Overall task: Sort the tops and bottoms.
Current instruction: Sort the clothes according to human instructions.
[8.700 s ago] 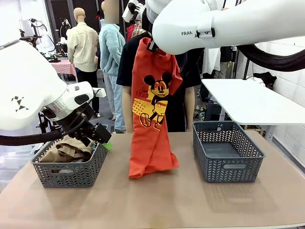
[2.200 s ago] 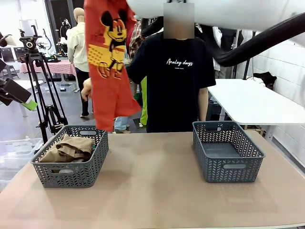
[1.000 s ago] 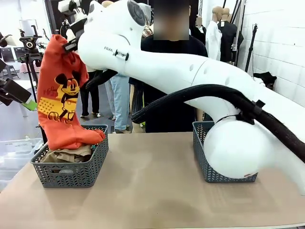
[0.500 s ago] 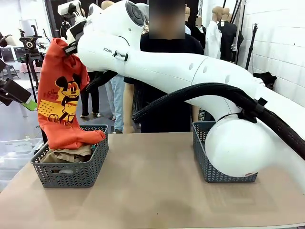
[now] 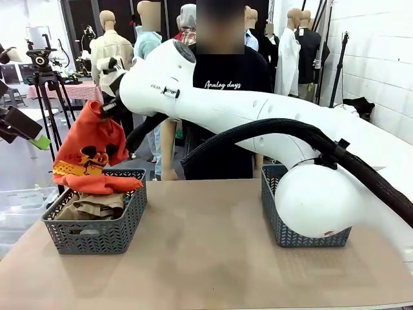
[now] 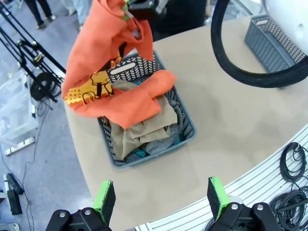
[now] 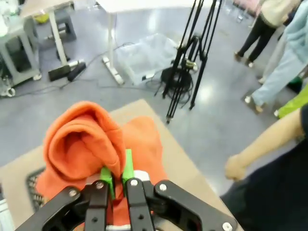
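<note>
While the right gripper (image 7: 117,179) pinches its bunched top edge, the soft, light orange garment (image 5: 90,152) droops limply onto the left basket (image 5: 97,234).

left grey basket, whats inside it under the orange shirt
In the left grey plastic basket, a crumpled khaki-tan garment lies under the orange printed shirt, with grey cloth and a sliver of teal beneath. The basket floor is covered.

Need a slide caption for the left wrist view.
Right arm's fingers lowering the orange garment into the grey basket.
</note>
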### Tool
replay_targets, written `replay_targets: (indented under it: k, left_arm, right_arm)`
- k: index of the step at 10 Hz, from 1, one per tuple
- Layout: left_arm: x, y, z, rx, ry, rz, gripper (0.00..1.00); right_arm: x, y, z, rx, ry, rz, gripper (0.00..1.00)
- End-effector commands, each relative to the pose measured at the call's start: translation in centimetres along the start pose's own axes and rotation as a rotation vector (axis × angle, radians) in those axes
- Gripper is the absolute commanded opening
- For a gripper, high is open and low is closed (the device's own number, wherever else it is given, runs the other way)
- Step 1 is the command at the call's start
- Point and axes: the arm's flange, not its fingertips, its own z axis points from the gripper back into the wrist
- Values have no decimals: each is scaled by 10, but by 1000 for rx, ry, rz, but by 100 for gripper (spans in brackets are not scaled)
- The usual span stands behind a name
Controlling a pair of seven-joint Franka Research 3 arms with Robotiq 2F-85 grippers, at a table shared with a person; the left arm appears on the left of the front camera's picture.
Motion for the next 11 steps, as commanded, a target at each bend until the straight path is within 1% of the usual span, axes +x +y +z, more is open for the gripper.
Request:
replay_targets:
  k: [1, 2, 4, 5, 6, 7, 8, 9, 11]
  left_arm:
    - [0, 0, 1, -13, -4, 2, 100]
    - [0, 0, 1, -13, -4, 2, 100]
    - [0, 0, 1, -13, -4, 2, 100]
    - [0, 0, 1, -13, -4, 2, 100]
    - [0, 0, 1, -13, -4, 2, 100]
    - [0, 0, 1, -13, -4, 2, 100]
    - [0, 0, 1, -13, -4, 2, 100]
    - [0, 0, 1, -13, -4, 2, 100]
    - [0, 0, 1, -13, -4, 2, 100]
  right_arm:
    - [-19, 9, 5, 68, 47, -52, 0]
    - [-26, 10, -15, 115, 76, -70, 0]
    - [-44, 16, -57, 214, 167, -109, 0]
    - [-44, 15, -57, 189, 231, -133, 0]
    - [-42, 18, -45, 142, 135, -85, 0]
    - [-42, 18, -45, 142, 135, -85, 0]
    - [-56, 22, -58, 172, 185, -103, 0]
    - [-48, 32, -51, 124, 299, -28, 0]
    - [-64, 28, -64, 78, 438, -6, 0]
